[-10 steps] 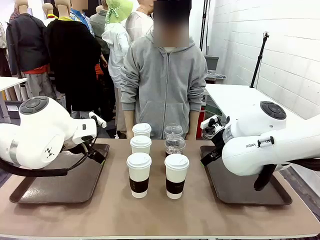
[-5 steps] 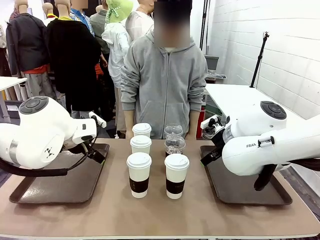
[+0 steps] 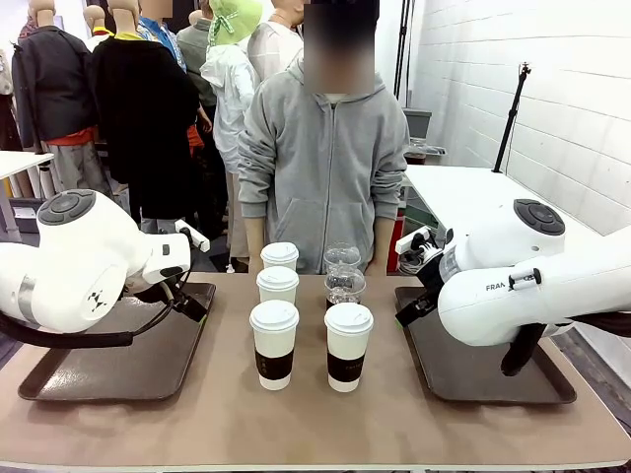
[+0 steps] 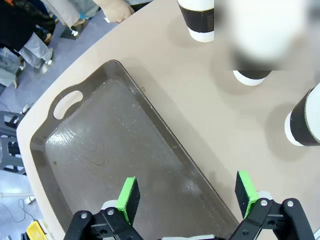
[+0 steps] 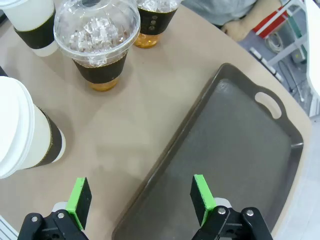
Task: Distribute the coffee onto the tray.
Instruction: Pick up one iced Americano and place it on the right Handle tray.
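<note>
The coffee stands in the middle of the table: white lidded paper cups with dark sleeves (image 3: pixel 274 345), (image 3: pixel 349 347), (image 3: pixel 278 286), (image 3: pixel 280 256), and two clear dome-lidded cups of amber drink (image 3: pixel 344 288), (image 3: pixel 342 258). My left gripper (image 4: pixel 187 197) hangs open over the right rim of the left tray (image 4: pixel 100 150), holding nothing. Paper cups (image 4: pixel 200 20) stand beyond it. My right gripper (image 5: pixel 141 195) is open over the inner rim of the right tray (image 5: pixel 225 150). A clear iced cup (image 5: pixel 97 45) and a paper cup (image 5: pixel 25 130) stand just ahead of it.
A dark tray lies at each side of the cups, one on the left (image 3: pixel 118 345) and one on the right (image 3: pixel 483 360), with nothing on them. A person in a grey hoodie (image 3: pixel 325 168) stands at the far edge behind the cups, hands low.
</note>
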Controlling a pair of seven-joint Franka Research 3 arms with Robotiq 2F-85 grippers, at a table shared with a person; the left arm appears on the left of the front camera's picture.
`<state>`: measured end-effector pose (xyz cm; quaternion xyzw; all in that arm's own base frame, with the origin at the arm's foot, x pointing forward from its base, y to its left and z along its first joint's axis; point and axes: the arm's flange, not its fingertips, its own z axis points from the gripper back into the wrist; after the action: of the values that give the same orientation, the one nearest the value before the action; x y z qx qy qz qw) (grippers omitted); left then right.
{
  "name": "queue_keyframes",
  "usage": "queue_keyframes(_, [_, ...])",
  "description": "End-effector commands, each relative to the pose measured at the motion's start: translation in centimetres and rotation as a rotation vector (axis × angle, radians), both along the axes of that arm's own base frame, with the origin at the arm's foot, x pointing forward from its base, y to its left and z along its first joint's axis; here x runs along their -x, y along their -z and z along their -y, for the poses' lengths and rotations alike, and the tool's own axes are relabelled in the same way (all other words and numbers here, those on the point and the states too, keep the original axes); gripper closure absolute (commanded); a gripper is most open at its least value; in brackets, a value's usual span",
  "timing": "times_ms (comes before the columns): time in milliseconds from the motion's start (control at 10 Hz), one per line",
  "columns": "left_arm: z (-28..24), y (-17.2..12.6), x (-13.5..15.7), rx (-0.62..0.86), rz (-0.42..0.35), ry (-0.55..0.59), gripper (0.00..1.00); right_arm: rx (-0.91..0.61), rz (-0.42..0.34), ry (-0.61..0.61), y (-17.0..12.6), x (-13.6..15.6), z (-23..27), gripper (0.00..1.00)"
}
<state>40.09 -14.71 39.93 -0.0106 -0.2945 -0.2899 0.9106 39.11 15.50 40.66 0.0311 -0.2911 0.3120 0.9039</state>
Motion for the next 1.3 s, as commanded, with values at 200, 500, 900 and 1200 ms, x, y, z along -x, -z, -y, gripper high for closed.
queue_keyframes(200, [0.1, -2.8, 0.1, 0.008, 0.046, 0.027, 0.00, -0.105, 0.014, -0.041, -2.8, 1.0, 1.7, 0.00])
queue_keyframes(500, [-0.5, -6.9, 0.9, 0.012, 0.113, 0.053, 0.00, -0.162, 0.052, -0.069, -6.1, 1.7, 3.1, 0.00])
queue_keyframes(900, [-3.5, -9.4, 1.4, 0.151, 0.133, 0.151, 0.00, -0.278, 0.064, -0.146, -7.9, 2.3, 5.9, 0.00])
queue_keyframes(1200, [-5.8, -9.7, 2.1, 0.205, 0.140, 0.245, 0.00, -0.345, 0.072, -0.220, -7.9, 2.9, 8.4, 0.00])
